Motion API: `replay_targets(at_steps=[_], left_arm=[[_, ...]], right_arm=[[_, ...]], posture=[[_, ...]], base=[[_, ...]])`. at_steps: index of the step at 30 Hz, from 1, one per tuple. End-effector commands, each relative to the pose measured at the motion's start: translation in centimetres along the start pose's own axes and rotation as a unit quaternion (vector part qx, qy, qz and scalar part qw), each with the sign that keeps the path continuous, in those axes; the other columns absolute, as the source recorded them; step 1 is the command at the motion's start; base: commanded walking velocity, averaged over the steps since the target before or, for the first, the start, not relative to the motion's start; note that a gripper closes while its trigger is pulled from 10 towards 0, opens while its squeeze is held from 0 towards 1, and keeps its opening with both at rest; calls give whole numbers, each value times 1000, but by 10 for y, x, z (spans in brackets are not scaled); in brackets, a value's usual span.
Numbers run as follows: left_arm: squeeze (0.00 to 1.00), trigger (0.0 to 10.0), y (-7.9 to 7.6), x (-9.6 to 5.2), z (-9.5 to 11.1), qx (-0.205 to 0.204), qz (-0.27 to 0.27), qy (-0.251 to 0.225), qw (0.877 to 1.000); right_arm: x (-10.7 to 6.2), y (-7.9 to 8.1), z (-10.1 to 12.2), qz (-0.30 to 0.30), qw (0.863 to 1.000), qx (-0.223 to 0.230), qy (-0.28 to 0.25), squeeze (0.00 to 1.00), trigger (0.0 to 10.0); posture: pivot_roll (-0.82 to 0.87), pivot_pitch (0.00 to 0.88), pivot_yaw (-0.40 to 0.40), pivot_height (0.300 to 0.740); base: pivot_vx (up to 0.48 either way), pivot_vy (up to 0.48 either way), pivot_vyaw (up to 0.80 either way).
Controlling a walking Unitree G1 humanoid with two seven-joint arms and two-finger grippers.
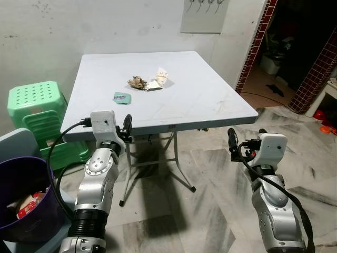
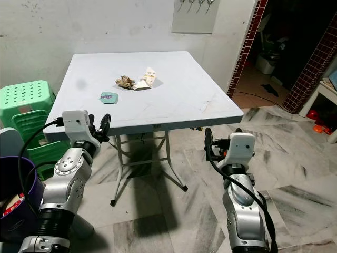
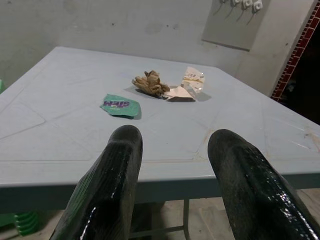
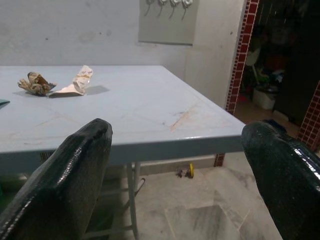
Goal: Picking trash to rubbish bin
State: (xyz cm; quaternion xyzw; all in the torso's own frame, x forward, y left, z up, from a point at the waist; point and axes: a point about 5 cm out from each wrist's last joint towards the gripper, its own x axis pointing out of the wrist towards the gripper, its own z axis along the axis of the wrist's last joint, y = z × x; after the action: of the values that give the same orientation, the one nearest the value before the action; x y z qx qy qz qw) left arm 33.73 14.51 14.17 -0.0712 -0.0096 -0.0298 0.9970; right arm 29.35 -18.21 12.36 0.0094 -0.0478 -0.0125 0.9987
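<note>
Trash lies on the table (image 1: 210, 100): green wrapper (image 1: 121, 97), brown wad (image 1: 137, 82), white paper (image 1: 159, 78); both left gripper (image 1: 127, 128) and right gripper (image 1: 246, 139) are open and empty before its edge, so reach the wrapper flat, purple bin (image 1: 21, 197) at left.

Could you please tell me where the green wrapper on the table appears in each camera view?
Left eye view: green wrapper on the table's left part, nearest the front edge.
Right eye view: same spot.
Left wrist view: beyond the left gripper.
Right wrist view: just a corner at the picture's edge.
Shared landmark: the brown crumpled trash just behind it.
</note>
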Motion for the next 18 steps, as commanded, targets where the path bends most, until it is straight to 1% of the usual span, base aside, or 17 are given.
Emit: replay_targets(at_steps=[1, 3, 5, 10, 12, 18], left_arm=[[0, 10000, -4, -2, -1, 6, -19, 1, 1000], [0, 10000, -3, -3, -4, 14, -23, 5, 1000], [0, 10000, -2, -4, -6, 24, -30, 9, 999], [0, 10000, -1, -5, -9, 32, -37, 12, 999], [0, 10000, -1, -3, -9, 35, -50, 19, 998], [0, 10000, -6, -1, -10, 19, -71, 22, 997]], right_arm=[[-1, -5, -3, -9, 1000, 7, 9, 0, 10000], [-2, -9, -5, -28, 999, 33, 9, 0, 10000], [-3, -13, -6, -39, 999, 37, 8, 0, 10000], [-5, -15, -8, -42, 999, 32, 9, 0, 10000], [-6, -15, -7, -47, 998, 32, 2, 0, 10000], [-9, -15, -8, -49, 998, 32, 2, 0, 10000]], posture=[[-18, 0, -39, 740], [-18, 0, -35, 740], [-19, 0, -27, 740], [-31, 0, -10, 740], [-46, 0, 4, 740], [-59, 0, 11, 740]], base=[[0, 0, 0], [0, 0, 0], [0, 0, 0], [0, 0, 0], [0, 0, 0], [0, 0, 0]])
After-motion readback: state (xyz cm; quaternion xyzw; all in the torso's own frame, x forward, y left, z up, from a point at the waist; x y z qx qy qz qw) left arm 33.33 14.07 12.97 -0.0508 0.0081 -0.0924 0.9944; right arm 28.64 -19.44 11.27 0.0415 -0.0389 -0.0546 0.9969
